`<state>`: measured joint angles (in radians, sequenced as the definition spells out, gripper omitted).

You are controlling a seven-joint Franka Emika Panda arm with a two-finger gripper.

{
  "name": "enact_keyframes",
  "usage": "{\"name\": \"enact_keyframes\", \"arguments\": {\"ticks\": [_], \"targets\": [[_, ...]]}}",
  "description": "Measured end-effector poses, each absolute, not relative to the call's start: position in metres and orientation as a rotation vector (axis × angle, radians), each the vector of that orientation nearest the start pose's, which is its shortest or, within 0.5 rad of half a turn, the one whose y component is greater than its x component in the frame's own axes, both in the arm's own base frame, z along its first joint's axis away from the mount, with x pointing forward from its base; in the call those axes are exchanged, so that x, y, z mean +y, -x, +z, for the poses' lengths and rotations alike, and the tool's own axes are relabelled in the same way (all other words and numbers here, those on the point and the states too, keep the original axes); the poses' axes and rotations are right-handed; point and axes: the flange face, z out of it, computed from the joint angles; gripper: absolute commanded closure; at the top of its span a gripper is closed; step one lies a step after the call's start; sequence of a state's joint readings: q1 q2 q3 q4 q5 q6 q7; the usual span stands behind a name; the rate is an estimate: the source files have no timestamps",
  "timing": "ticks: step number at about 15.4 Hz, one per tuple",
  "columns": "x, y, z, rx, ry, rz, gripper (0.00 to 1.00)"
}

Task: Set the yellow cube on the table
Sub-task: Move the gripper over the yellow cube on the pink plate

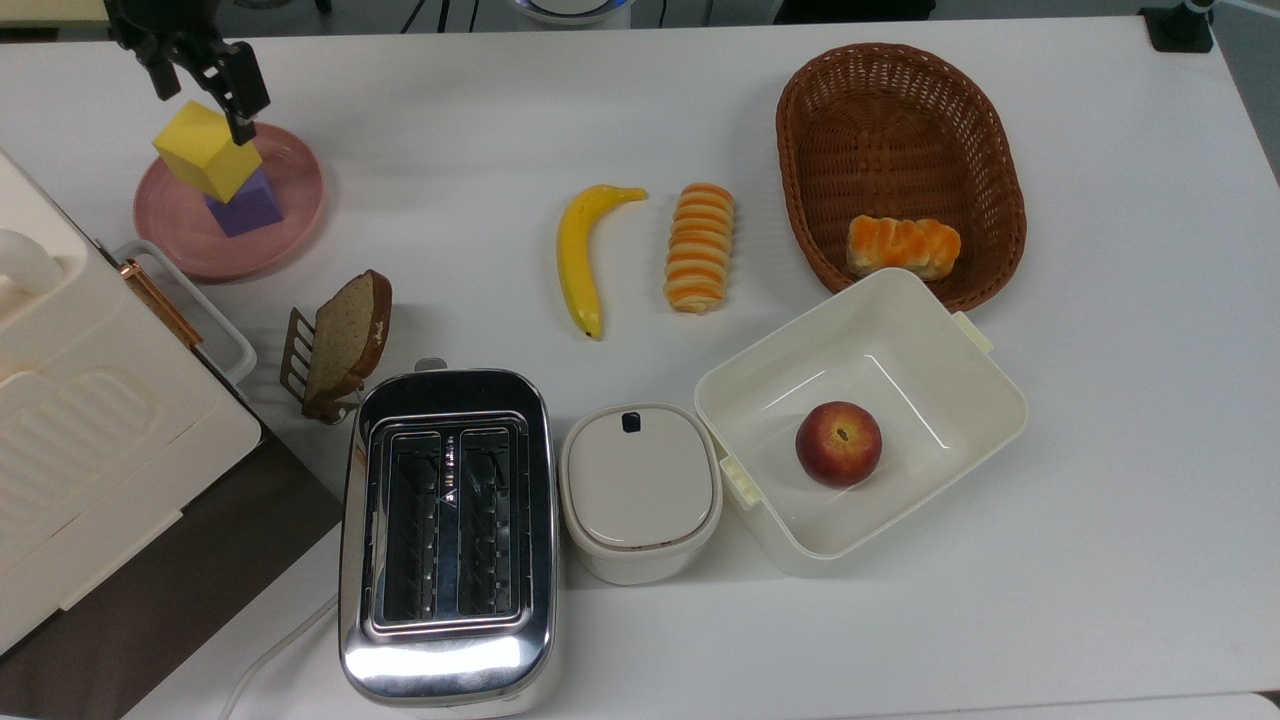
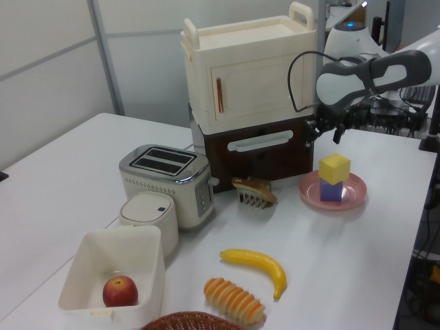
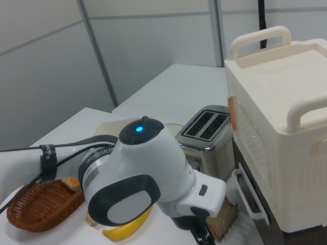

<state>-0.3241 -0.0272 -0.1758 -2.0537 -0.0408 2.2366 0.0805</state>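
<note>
The step in hand looks like the approach for the pick: the yellow cube (image 1: 207, 149) sits on top of the purple cube (image 1: 246, 204), and both stand on the pink plate (image 1: 290, 170) at the far left of the surface (image 1: 1100, 560) in the top view. Nothing has been lifted yet. The pincer (image 1: 198, 82) hangs just above and beyond the yellow cube, its two dark fingers (image 1: 240, 92) spread apart with nothing between them. In the left view the pincer (image 2: 323, 134) is above the cube and a little toward the left view's left, in front of the brown cabinet (image 2: 268, 148).

The next move probably calls for shifting over the cube, lining the fingers up with two opposite faces, and coming down without knocking the stack; the yellow cube is turned at an angle to the purple one, so a wrist turn may be needed. Bare surface near the plate would serve for setting it down.

The arm reaches in from the far side, its white forearm (image 2: 375, 69) roughly level and the wrist bent downward, with a cable looping along it
</note>
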Motion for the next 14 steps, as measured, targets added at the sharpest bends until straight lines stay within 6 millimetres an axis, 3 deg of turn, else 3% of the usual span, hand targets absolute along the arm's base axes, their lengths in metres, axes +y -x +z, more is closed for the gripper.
{"name": "enact_keyframes", "arguments": {"ticks": [7, 14], "targets": [[-0.271, -0.488, 0.456, 0.887, 3.071, -0.276, 0.00], [-0.299, -0.471, 0.453, 0.975, 3.050, -0.263, 0.00]]}}
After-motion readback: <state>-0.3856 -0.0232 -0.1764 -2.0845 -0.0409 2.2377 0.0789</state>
